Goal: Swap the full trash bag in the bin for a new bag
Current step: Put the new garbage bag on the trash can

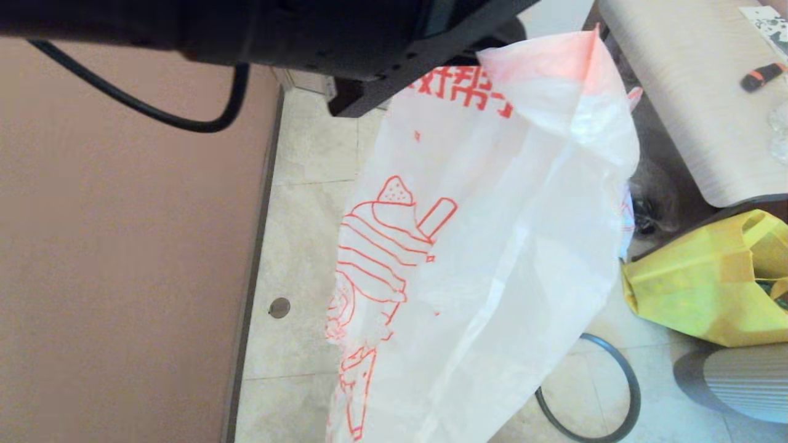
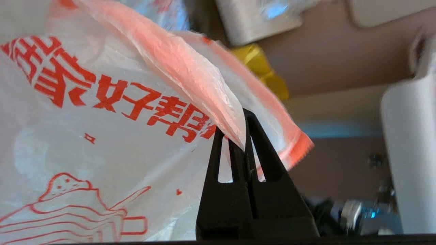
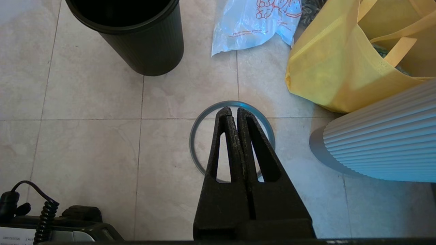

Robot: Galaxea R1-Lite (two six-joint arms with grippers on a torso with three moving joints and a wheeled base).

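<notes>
My left gripper (image 2: 238,128) is shut on the pink rim of the new bag (image 2: 102,136), a thin white bag with red-orange print. It holds the bag high, so the bag (image 1: 492,246) hangs limp and slack across the middle of the head view. My right gripper (image 3: 232,110) is shut and empty above the grey hoop (image 3: 192,142), which lies flat on the floor tiles. The black bin (image 3: 143,44) stands upright on the floor beyond the hoop, without its rim. Another white red-printed bag, the full trash bag (image 3: 252,27), lies beside the yellow bag, only partly in view.
A big yellow bag (image 3: 333,68) sits on the floor to the right, next to a white ribbed object (image 3: 381,143). A pale table (image 1: 689,92) stands at the far right. A brown wall (image 1: 123,246) runs along the left.
</notes>
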